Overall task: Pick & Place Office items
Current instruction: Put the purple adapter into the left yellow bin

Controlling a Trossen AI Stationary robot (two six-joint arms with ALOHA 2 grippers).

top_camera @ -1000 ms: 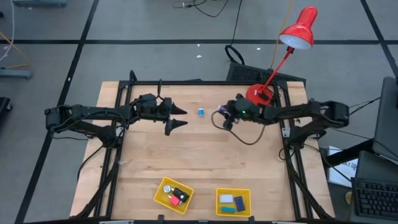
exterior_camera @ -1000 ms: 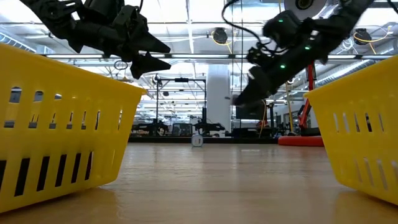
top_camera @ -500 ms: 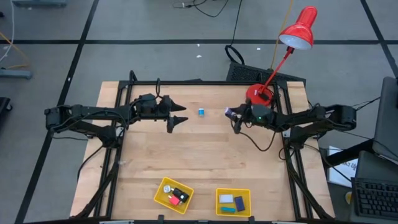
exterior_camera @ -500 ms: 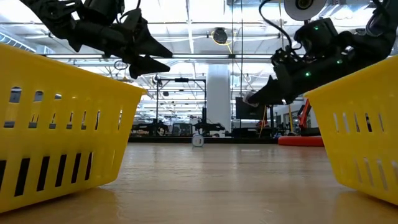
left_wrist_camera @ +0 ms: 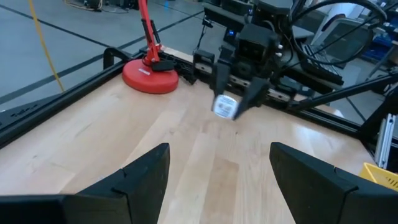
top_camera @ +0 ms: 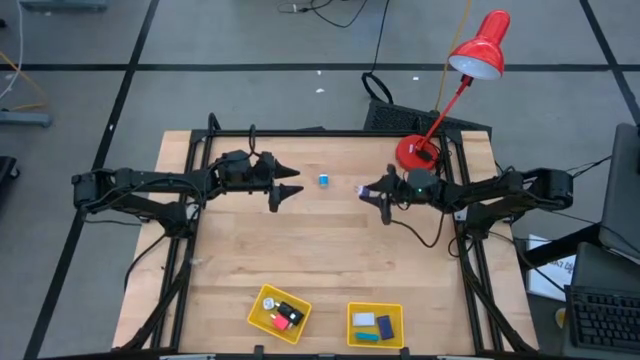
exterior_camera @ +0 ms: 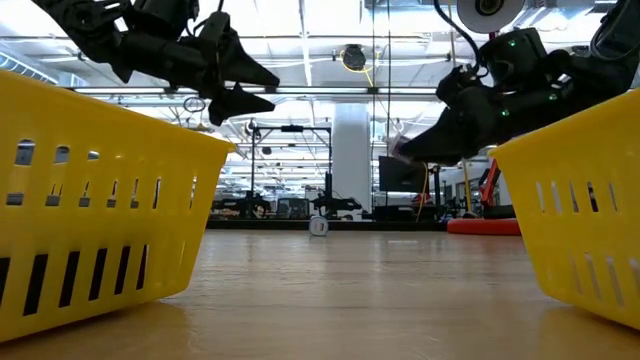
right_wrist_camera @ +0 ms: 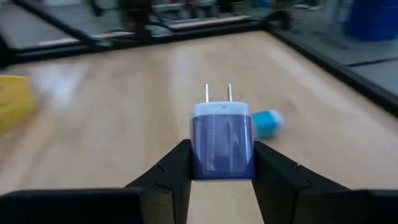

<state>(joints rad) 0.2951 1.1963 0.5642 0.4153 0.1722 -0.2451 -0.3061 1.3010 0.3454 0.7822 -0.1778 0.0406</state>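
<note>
Wood table [top_camera: 330, 250]: R gripper [right_wrist_camera: 222, 163] clamps plug adapter [right_wrist_camera: 222, 140] mid-carry, away from yellow trays [top_camera: 375, 325]; L gripper [top_camera: 287, 188] open, empty.

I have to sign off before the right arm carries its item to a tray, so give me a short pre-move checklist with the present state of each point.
1. Right gripper shut on the plug adapter, its two prongs pointing away from the wrist: ok.
2. Adapter lifted off the table, as the low view shows: ok.
3. Left gripper open, holding nothing, apart from the right arm: ok.
4. Small light blue item lies on the table between the grippers, outside the way to the trays: ok.
5. Right yellow tray has bare floor left for the adapter: ok.
6. How firm the grip is: cannot tell.
</note>
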